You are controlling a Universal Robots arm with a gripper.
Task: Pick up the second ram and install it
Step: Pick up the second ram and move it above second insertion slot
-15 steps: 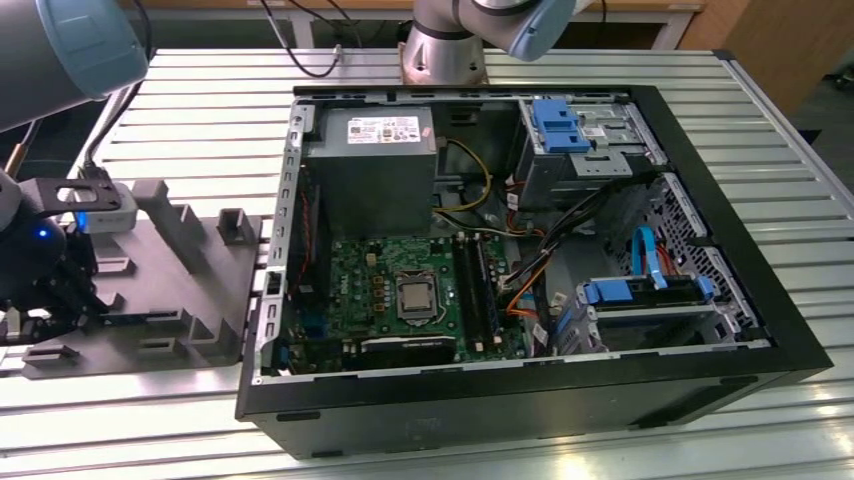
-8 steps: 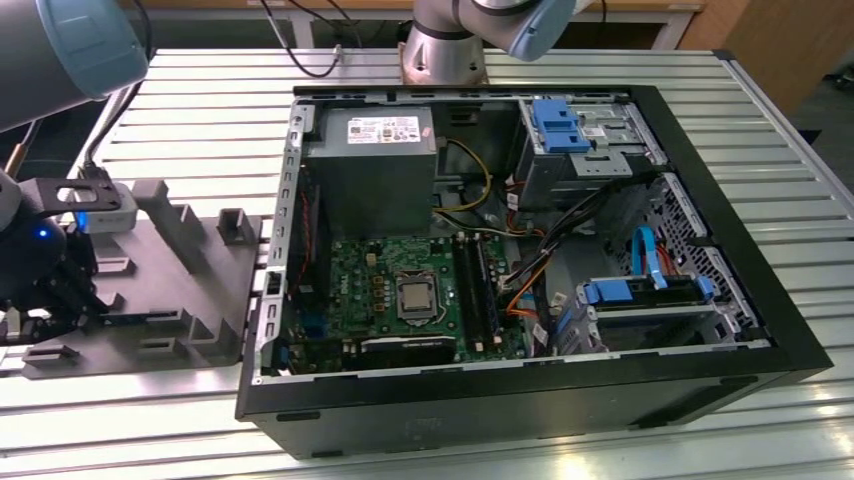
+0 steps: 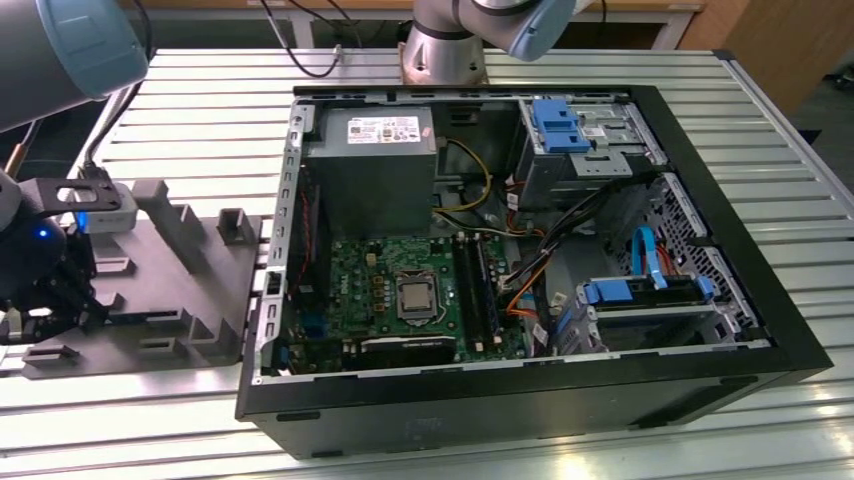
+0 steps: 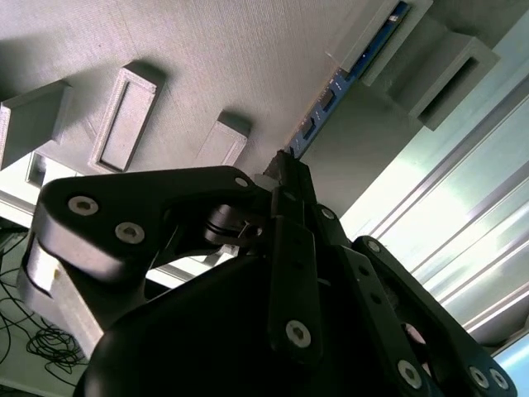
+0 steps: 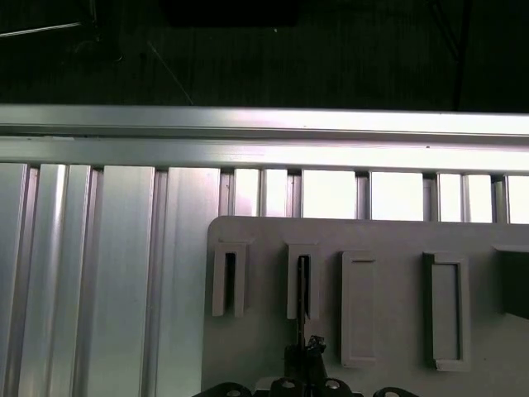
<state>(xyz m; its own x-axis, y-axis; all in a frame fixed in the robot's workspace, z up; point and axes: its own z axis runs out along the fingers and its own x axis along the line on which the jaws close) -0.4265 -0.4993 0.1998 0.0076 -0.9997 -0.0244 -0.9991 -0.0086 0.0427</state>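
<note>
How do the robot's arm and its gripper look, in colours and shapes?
The arm has round silver-grey segments with pale blue caps on the joints. The gripper is black, built of flat rounded links joined by silver screws. In the exterior view a small blue light glows near the wrist.

desk (image 3: 200,110): silvery slatted metal, carrying everything
computer case (image 3: 534,405): black, lying open on its side
power supply (image 3: 371,165): grey box inside case
motherboard (image 3: 360,275): green, beside orange cables (image 3: 525,288)
holder tray (image 3: 180,275): grey, slotted, at exterior view's left of case
</note>
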